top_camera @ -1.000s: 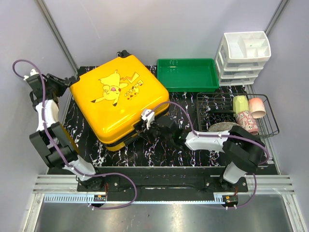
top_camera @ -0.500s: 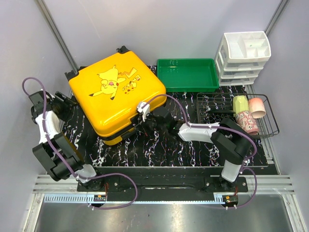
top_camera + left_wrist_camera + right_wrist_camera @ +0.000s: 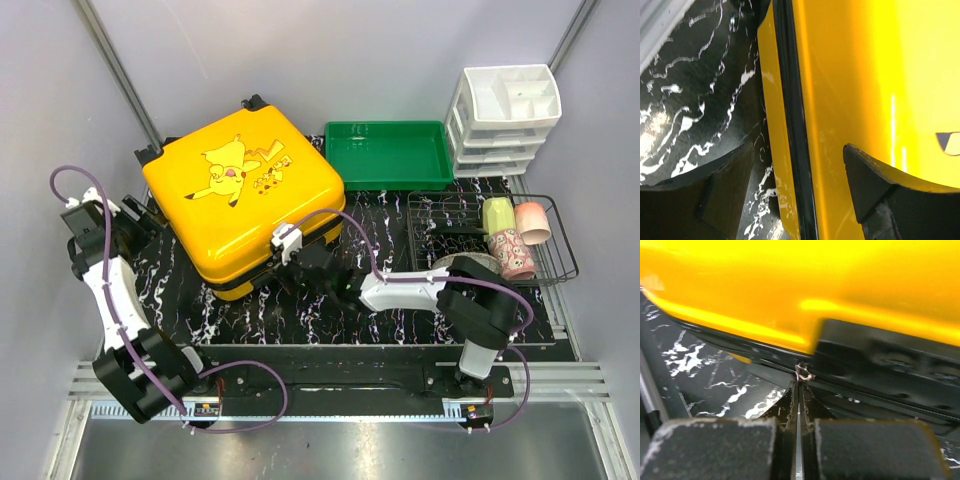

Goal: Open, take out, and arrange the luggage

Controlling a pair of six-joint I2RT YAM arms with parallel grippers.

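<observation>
Pinching luggage (image 3: 790,285) zip pull (image 3: 804,374), right fingers (image 3: 786,404), wrist view

top view: fixed, high over the near edge, looking down on the whole desk (image 3: 260,315), far
left wrist: very close, along the suitcase (image 3: 850,100) left side seam
right wrist: very close, low, facing its front edge
shared: suitcase, desk in all three

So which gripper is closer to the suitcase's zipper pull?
Right. The right gripper is shut on the zipper pull at the front of the luggage; the left gripper is beside its left edge, open.
</observation>
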